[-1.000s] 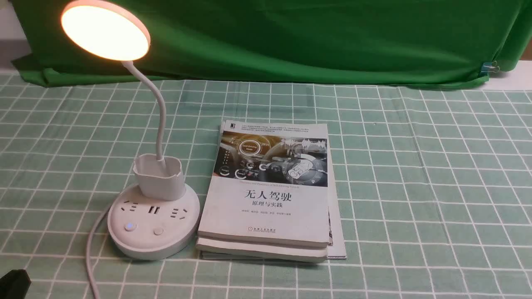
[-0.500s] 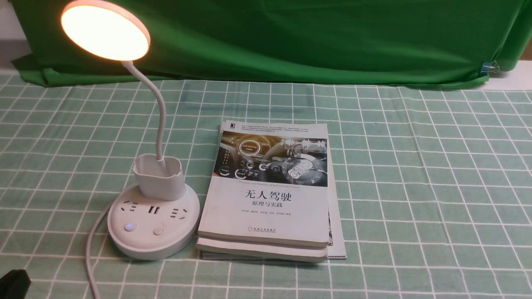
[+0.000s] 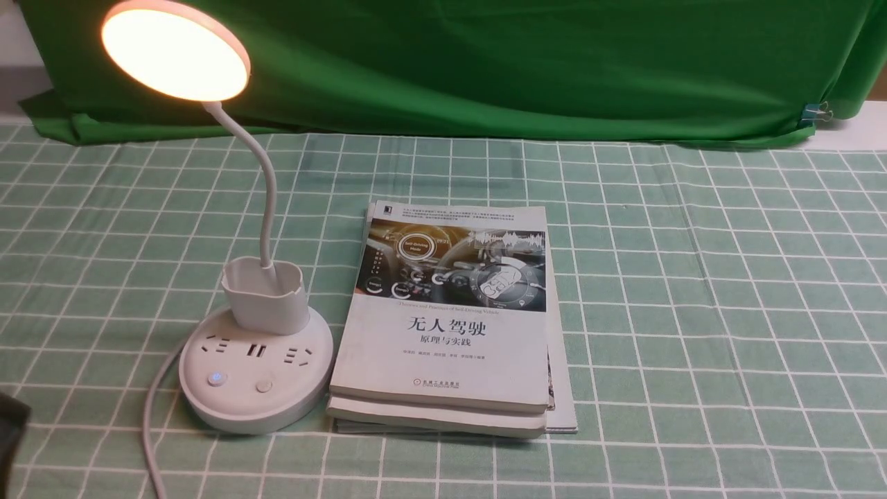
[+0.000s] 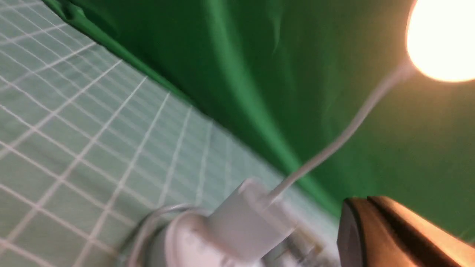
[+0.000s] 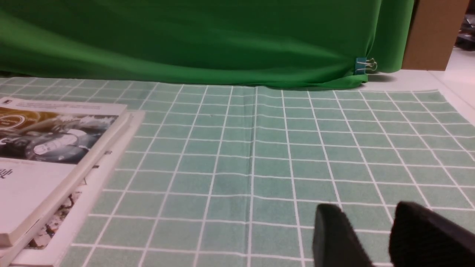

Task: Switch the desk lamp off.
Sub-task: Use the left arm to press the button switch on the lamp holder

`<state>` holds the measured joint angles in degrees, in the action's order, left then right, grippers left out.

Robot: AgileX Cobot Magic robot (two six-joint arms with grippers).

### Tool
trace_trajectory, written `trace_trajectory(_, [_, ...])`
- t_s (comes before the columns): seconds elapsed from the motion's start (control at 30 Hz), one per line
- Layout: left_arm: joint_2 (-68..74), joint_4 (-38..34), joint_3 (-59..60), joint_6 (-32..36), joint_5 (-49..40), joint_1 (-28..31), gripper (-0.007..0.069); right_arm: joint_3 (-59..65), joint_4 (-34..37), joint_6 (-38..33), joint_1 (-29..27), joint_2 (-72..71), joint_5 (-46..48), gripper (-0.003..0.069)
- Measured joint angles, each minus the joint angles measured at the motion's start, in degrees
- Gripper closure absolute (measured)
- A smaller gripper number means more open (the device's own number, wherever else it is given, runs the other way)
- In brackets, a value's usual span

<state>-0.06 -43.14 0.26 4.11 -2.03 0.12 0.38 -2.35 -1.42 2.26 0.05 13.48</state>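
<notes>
The white desk lamp stands at the left of the table, and its disc head (image 3: 175, 50) is lit. The gooseneck (image 3: 267, 194) rises from the cup holder (image 3: 267, 294) on the round base (image 3: 277, 409). The base has two buttons: the left one (image 3: 217, 378) glows blue, the right one (image 3: 263, 386) is plain. My left gripper (image 3: 8, 433) shows only as a dark shape at the lower left edge, left of and nearer than the base. In the blurred left wrist view its fingers (image 4: 365, 202) are pressed together, empty, beside the lamp (image 4: 248, 222). My right gripper (image 5: 367, 218) is open and empty over bare cloth.
A stack of books (image 3: 450, 326) lies right next to the lamp base; it also shows in the right wrist view (image 5: 48, 155). The lamp's white cable (image 3: 149, 430) runs from the base to the front edge. A green backdrop (image 3: 485, 62) hangs at the back, held by a clip (image 3: 818, 111).
My left gripper has risen at the lower left edge of the front view. The lamp stays lit and the books have not moved.
</notes>
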Motion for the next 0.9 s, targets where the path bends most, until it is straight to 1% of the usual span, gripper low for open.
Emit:
trace_trajectory(0.2, [0.0,-3.97,0.0,-0.72,5.37,0.0,0.0624,0.0,0.0,0.0,0.0,0.0,0.0,0.0417])
trace_trajectory(0.33, [0.0,-5.11,0.0,-2.15,4.43,0.0,0.0624,0.0,0.0,0.0,0.0,0.0,0.0,0.0417])
trace_trajectory(0.4, [0.0,-5.17,0.0,-2.81,2.03,0.0,0.0624,0.0,0.0,0.0,0.0,0.0,0.0,0.0417])
trace_trajectory(0.5, [1.04,-4.41,-3.17,-2.75,-5.83,0.04,0.0624,0.0,0.0,0.0,0.0,0.0,0.0,0.0417])
trace_trajectory(0.57, [4.65,-0.87,-9.05,-2.61,-13.49,0.04,0.0624,0.0,0.0,0.0,0.0,0.0,0.0,0.0417])
trace_trajectory(0.6, [6.2,0.49,-10.91,-2.55,-15.84,0.04,0.0624,0.0,0.0,0.0,0.0,0.0,0.0,0.0417])
trace_trajectory(0.67, [12.59,5.7,-16.58,-2.55,-24.25,0.04,0.0624,0.0,0.0,0.0,0.0,0.0,0.0,0.0417])
trace_trajectory(0.7, [14.81,7.36,-19.07,-2.55,-26.94,0.04,0.0624,0.0,0.0,0.0,0.0,0.0,0.0,0.0417])
trace_trajectory(0.73, [20.2,10.92,-23.34,-2.47,-33.2,0.04,0.0624,0.0,0.0,0.0,0.0,0.0,0.0,0.0417])
trace_trajectory(0.77, [23.39,12.74,-25.69,-2.28,-36.71,0.04,0.0624,0.0,0.0,0.0,0.0,0.0,0.0,0.0417])
trace_trajectory(0.8, [28.24,15.17,-29.01,-1.23,-41.67,0.04,0.0624,0.0,0.0,0.0,0.0,0.0,0.0,0.0417])
trace_trajectory(0.83, [30.69,16.18,-30.06,-0.59,-43.92,0.04,0.0624,0.0,0.0,0.0,0.0,0.0,0.0,0.0417])
trace_trajectory(0.9, [39.32,19.11,-35.59,2.82,-50.15,0.04,0.0624,0.0,0.0,0.0,0.0,0.0,0.0,0.0417])
